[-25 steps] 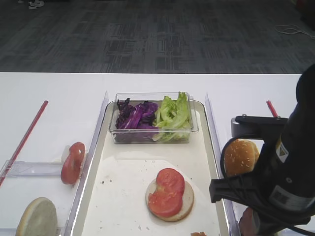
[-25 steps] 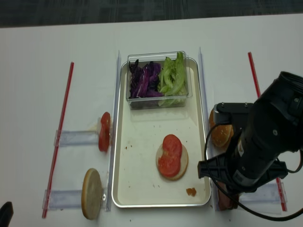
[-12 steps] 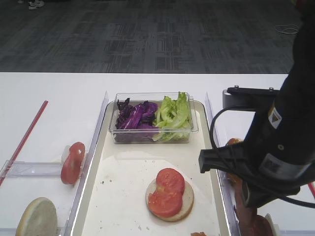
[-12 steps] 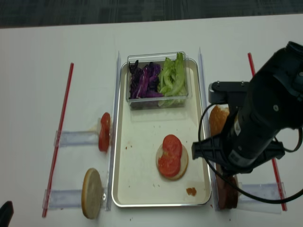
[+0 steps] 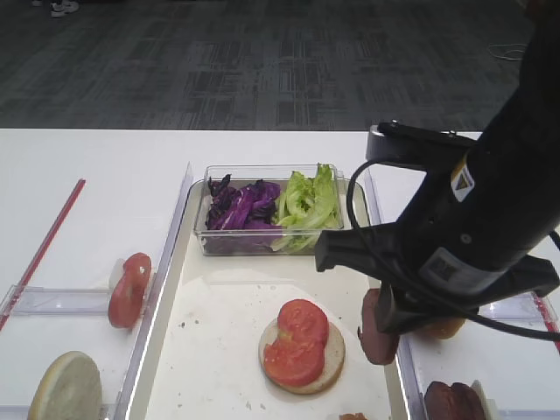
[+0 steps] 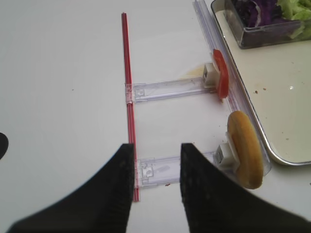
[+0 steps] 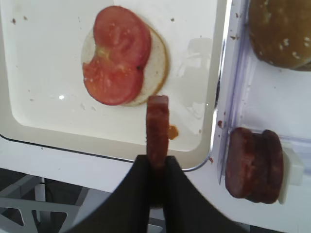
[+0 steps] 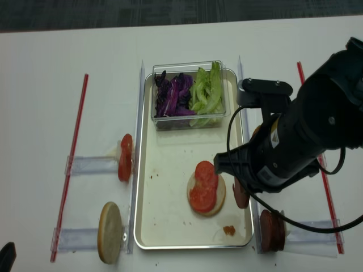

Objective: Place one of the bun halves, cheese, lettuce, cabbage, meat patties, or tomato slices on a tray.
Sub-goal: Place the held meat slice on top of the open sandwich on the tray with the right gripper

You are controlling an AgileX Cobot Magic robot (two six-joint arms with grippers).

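Observation:
My right gripper (image 7: 158, 162) is shut on a meat patty (image 7: 158, 126) held on edge. It hangs over the right side of the cream tray (image 8: 164, 215), just right of a pale bun half (image 5: 333, 358) topped with two tomato slices (image 5: 297, 341). The overhead view shows the held patty (image 8: 240, 192) near the tray's right rim. More meat patties (image 7: 252, 165) stand in a holder right of the tray. My left gripper (image 6: 155, 150) is open over the table left of the tray, with nothing between its fingers.
A clear tub at the tray's far end holds purple cabbage (image 5: 241, 208) and green lettuce (image 5: 306, 201). Left of the tray, a tomato slice (image 6: 222, 73) and a bun half (image 6: 245, 155) stand on edge in clear holders. A seeded bun top (image 7: 282, 29) sits right of the tray. Red strips (image 8: 71, 164) lie outside.
My right arm has swung left from the right-hand holder to over the tray, carrying the meat patty. The left gripper shows no change.

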